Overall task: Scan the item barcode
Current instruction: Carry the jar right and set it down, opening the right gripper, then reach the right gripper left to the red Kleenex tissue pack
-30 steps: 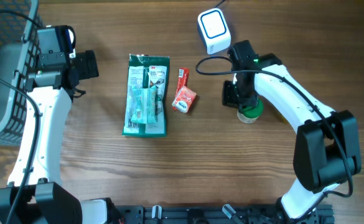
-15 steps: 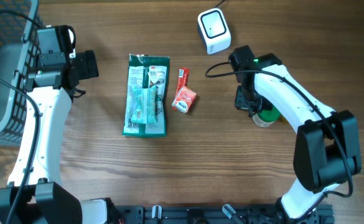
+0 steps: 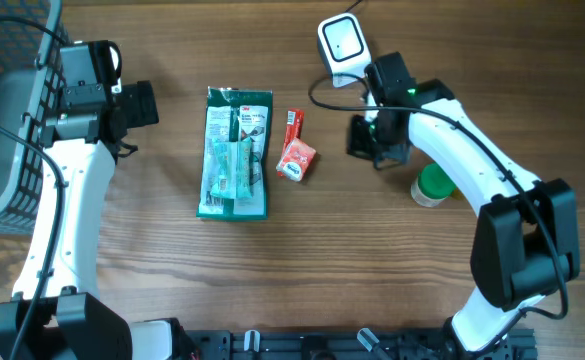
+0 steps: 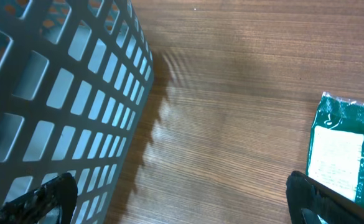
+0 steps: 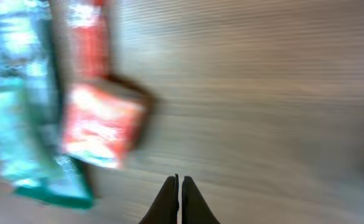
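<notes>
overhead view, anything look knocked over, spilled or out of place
Nothing spilled or damaged. The small red packet lies tilted beside the red stick pack, and the green-capped jar sits beside a yellow item, apart from the shut right end effector.

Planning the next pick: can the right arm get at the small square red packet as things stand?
Probably yes: only bare wooden table lies between the right fingers and the small square red packet. The fingers are shut, so they must open first.
</notes>
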`<state>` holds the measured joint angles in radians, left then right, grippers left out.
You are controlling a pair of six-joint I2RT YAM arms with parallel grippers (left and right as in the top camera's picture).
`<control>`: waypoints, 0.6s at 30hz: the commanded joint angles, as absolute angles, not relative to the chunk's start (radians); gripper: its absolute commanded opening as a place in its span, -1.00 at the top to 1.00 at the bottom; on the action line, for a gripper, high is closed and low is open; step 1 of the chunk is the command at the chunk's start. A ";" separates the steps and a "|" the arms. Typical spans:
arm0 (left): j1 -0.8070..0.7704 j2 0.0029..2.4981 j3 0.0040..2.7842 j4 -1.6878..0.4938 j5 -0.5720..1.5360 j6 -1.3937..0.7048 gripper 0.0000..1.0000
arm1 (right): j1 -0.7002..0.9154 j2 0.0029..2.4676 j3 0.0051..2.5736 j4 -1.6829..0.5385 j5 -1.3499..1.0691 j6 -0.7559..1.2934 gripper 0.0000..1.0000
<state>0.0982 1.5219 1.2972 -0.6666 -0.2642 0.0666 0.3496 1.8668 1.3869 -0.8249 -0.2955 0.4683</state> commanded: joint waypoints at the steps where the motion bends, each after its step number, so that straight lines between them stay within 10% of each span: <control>1: 0.099 1.520 1.299 -0.664 -0.266 0.074 -1.00 | 0.433 1.860 1.399 -0.722 -0.442 0.448 0.86; 18: 0.099 1.520 1.299 -0.664 -0.266 0.074 -1.00 | 0.754 1.994 1.399 -0.405 0.039 0.631 0.80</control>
